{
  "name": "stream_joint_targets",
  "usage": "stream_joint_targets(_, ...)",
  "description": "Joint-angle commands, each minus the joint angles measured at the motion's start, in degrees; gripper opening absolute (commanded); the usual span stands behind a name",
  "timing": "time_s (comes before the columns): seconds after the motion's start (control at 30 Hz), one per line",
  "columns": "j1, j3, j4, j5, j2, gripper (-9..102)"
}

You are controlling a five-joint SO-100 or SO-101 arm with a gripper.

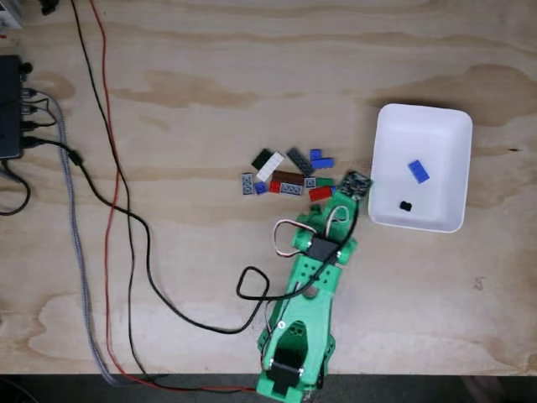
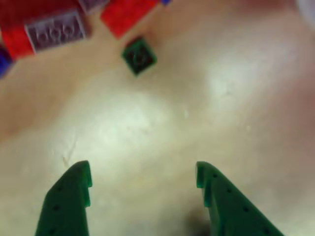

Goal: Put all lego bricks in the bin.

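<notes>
Materials and finishes on the plywood bench.

The table (image 1: 252,75) is pale plywood with visible grain, bare and matt, though it takes a soft sheen near the lens in the other view. The bin (image 1: 382,151) is smooth white plastic with a slight gloss. The lego bricks (image 1: 285,178) are hard, smooth plastic; the red brick (image 2: 125,17) looks faintly shiny. The gripper (image 2: 142,178) has matt green plastic fingers (image 2: 69,201) with small holes. One cable (image 1: 74,252) has a braided grey sleeve.

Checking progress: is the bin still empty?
No. The bin holds a blue brick and a small black one.
</notes>
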Motion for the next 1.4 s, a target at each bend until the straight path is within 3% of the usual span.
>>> stream_joint_targets(0.0,-7.65,8.35,-10.11,-7.65,-5.27,24)
stream_joint_targets(0.17,-7.03,9.05,-21.62,-10.55,-15.38,23)
stream_joint_targets(0.4,-2.2,3.96,-30.76,-14.85,-26.28,21)
stream_joint_targets(0.7,-2.37,1.05,-36.3,-15.03,-30.76,19)
stream_joint_targets(0.9,-3.34,0.35,-38.14,-15.64,-30.32,6)
stream_joint_targets(0.97,-4.39,1.76,-37.62,-15.29,-28.04,0)
stream_joint_targets(1.07,-7.21,4.22,-34.28,-12.39,-22.24,0)
stream_joint_targets(1.2,-11.51,2.55,-28.12,4.22,-2.99,0)
stream_joint_targets(1.27,-8.79,1.67,-33.13,11.69,11.16,0)
stream_joint_targets(1.37,1.93,-3.34,-35.33,10.63,20.57,0)
